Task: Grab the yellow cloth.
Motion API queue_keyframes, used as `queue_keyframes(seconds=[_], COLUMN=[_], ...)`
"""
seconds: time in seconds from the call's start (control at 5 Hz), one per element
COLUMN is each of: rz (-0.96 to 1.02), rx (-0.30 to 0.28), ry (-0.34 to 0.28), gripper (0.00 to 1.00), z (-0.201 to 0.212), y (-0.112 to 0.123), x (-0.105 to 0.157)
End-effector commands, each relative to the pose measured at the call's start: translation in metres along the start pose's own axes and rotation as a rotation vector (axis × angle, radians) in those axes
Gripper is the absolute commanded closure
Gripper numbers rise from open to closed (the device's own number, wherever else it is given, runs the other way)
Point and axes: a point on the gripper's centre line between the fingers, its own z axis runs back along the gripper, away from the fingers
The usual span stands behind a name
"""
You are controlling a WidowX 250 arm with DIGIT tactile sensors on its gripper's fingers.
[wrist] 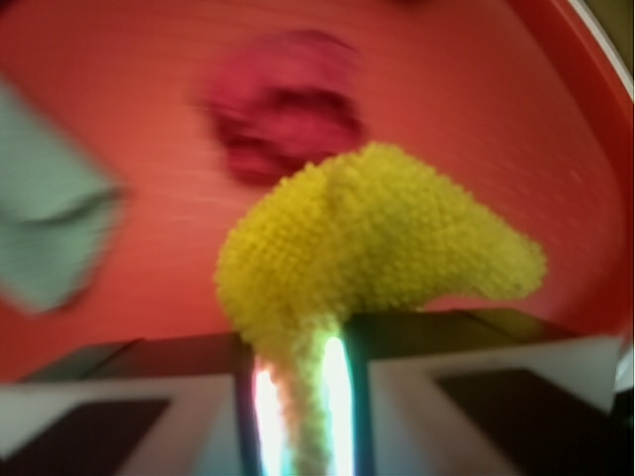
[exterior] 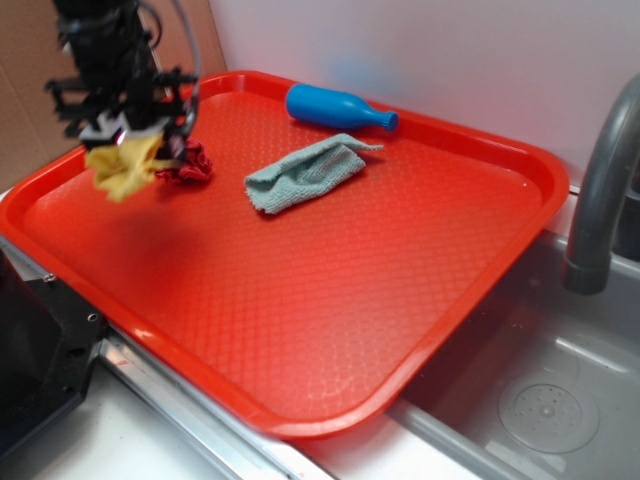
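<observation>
The yellow cloth (exterior: 125, 168) hangs bunched above the left end of the red tray (exterior: 300, 300), pinched in my gripper (exterior: 128, 138). In the wrist view the yellow cloth (wrist: 367, 243) bulges out past my gripper (wrist: 303, 372), whose jaws are shut on a thin fold of it. The cloth is lifted off the tray floor.
A small red cloth (exterior: 187, 165) lies on the tray just right of the gripper and shows as the red cloth (wrist: 283, 114) in the wrist view. A light blue-green cloth (exterior: 302, 175) and a blue bottle (exterior: 335, 107) lie further back. A grey faucet (exterior: 600, 190) and sink basin (exterior: 540, 390) are at the right.
</observation>
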Motion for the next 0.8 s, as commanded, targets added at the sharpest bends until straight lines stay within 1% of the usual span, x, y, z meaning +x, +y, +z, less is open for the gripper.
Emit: queue_keyframes(seconds=[0.0,0.2,0.4,0.6], rz=[-0.158,-0.188,-0.208,-0.123], rx=[-0.068,-0.061,-0.065,-0.077], ry=[-0.051,-0.08,-0.086,-0.031], gripper=[1.0,1.0,1.0,1.0], z=[0.068,0.08,0.083,0.076], y=[-0.048,-0.058,-0.064,-0.049], x=[-0.007,-0.017,-0.022,-0.003])
